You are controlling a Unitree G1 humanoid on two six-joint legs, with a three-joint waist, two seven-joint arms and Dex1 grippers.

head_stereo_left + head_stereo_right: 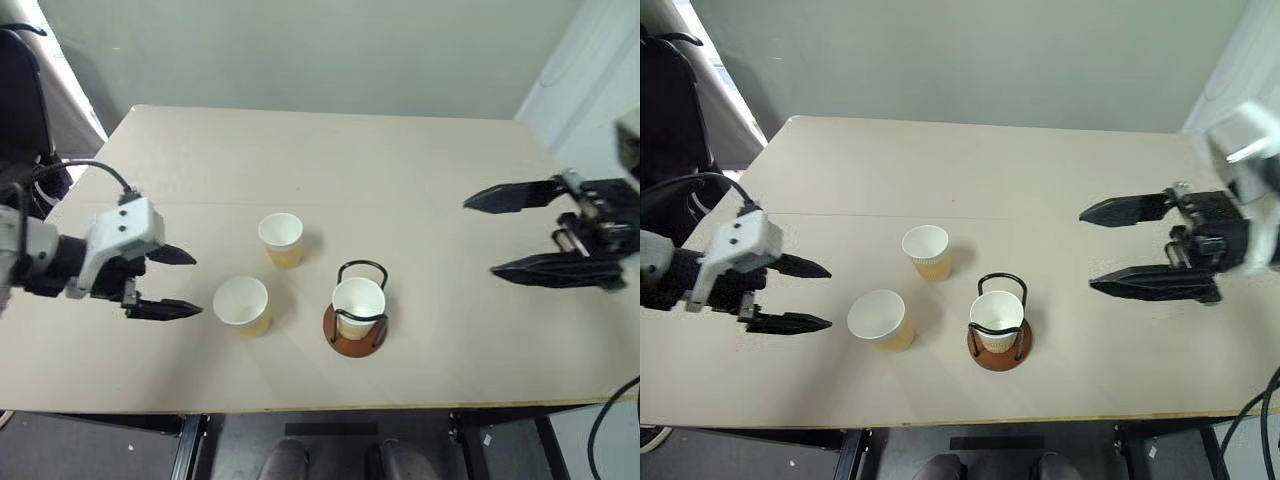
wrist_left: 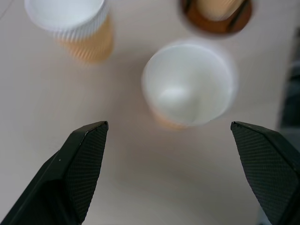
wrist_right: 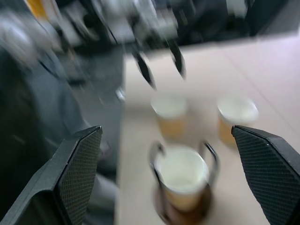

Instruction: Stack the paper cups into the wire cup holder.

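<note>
One paper cup [image 1: 357,306] stands upright inside the wire cup holder [image 1: 355,338], near the table's front edge. Two more paper cups stand loose on the table to its left: one [image 1: 241,304] in front, one [image 1: 281,239] behind it. My left gripper [image 1: 181,282] is open, hovering just left of the front loose cup [image 2: 189,92] and pointing at it. Well to the right of the holder, above the table's right side, my right gripper [image 1: 480,235] is open with nothing between its fingers. It faces left toward the holder [image 3: 183,183].
The beige table [image 1: 320,170] stretches bare behind the cups to a grey wall. A black chair [image 1: 20,95] stands off the table's left corner. The table's front edge [image 1: 320,408] runs close below the holder.
</note>
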